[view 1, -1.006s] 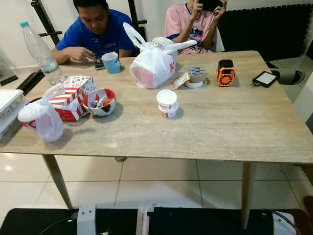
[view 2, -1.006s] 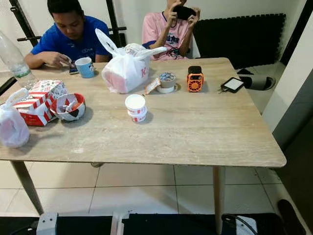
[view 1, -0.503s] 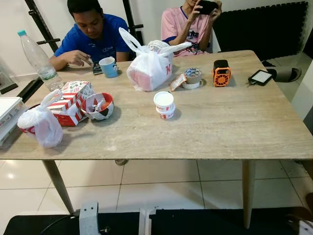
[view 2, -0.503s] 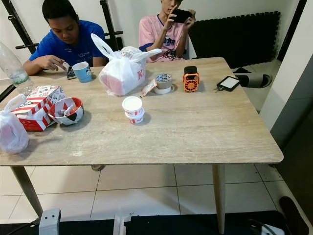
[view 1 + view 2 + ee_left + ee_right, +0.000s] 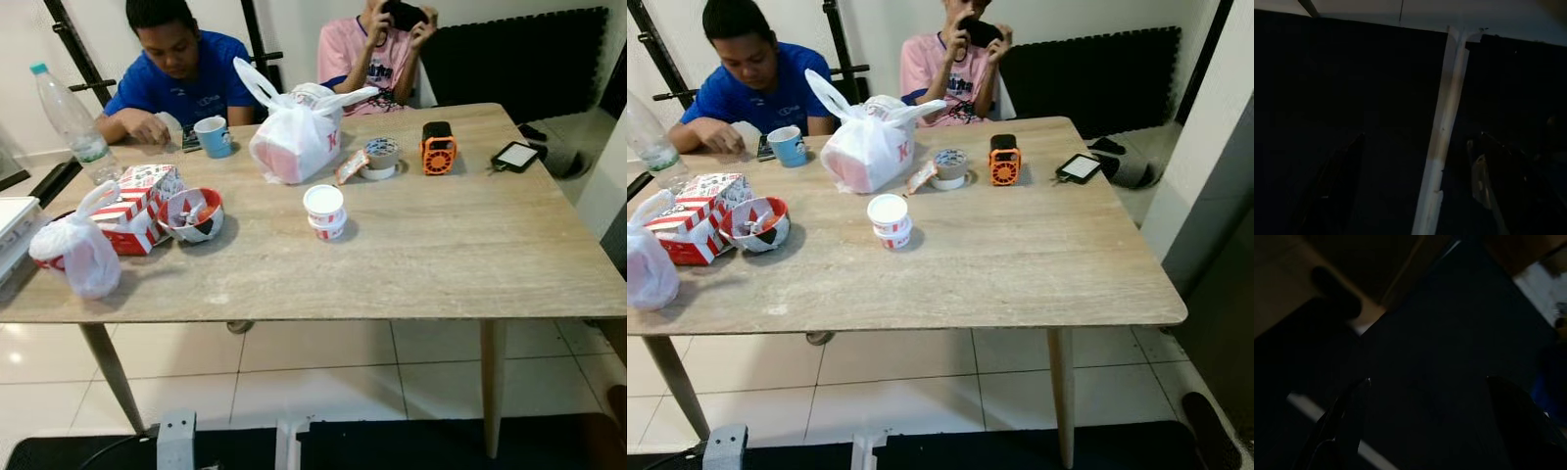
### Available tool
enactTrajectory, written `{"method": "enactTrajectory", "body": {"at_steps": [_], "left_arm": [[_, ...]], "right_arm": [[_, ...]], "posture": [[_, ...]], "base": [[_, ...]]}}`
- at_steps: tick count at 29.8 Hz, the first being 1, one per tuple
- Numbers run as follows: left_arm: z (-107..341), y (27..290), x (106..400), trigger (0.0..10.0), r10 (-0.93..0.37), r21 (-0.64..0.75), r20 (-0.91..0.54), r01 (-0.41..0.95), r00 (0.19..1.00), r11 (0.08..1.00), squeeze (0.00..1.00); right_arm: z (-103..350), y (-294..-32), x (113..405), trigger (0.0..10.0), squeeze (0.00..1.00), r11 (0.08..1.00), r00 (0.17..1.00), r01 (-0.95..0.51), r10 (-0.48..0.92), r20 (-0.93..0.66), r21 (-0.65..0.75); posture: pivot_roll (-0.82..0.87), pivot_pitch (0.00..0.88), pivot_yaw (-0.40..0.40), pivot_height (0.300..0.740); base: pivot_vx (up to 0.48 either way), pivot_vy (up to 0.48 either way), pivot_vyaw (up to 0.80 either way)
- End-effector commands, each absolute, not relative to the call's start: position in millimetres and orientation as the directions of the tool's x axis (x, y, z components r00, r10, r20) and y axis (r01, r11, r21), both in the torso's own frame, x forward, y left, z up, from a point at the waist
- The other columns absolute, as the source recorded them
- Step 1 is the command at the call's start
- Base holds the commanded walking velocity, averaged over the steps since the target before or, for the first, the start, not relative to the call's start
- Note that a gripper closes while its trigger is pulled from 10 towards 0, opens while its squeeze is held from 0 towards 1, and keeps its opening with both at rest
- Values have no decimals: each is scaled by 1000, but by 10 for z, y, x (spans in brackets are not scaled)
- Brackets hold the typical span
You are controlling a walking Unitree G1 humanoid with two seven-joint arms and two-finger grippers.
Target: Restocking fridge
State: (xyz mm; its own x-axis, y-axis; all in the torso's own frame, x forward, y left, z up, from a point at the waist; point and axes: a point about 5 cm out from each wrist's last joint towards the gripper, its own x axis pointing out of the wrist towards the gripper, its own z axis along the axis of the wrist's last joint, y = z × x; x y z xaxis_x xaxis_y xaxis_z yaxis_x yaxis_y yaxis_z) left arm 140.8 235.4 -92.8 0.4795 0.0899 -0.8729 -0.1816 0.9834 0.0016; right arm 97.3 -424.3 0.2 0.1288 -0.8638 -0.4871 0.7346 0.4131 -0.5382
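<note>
White stacked tubs (image 5: 324, 211) on table (image 5: 460, 255), far from both spread hands (image 5: 1415, 191) (image 5: 1425, 421).

My left gripper (image 5: 1420, 137) has two long black fingers (image 5: 1339, 186), flat-sided and tapering to narrow tips. It is very dark there. The finger toward four o'clock in the left wrist view carries a paler, dull patch on its inner face, and the other is plain matte black.

My right gripper (image 5: 1428, 379) is built the same way, with two long black fingers (image 5: 1347, 421). A thin pale glint runs along the edge and tip of the one at eight o'clock in the right wrist view.

At seven o'clock in the left eye view sits a small grey metal bracket (image 5: 176, 441) with dark screw holes, seemingly part of me. I cannot tell more.
</note>
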Motion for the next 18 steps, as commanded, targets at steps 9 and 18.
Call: {"method": "enactTrajectory", "body": {"at_steps": [9, 18], "left_arm": [[-921, 2290, 1476, 10000, 75, 9, -875, -138, 478, 990, 0], [-936, 2232, 1468, 10000, 57, -7, -875, -131, 480, 991, 0]], "right_arm": [[1404, -4677, 2005, 10000, 0, 368, 391, 881, -920, 19, -299], [2219, -3874, 3162, 10000, 0, 823, 799, 564, -524, 294, -67]], "posture": [[-193, 0, 126, 740], [-178, 0, 105, 740]], "base": [[0, 0, 0], [0, 0, 0]]}}
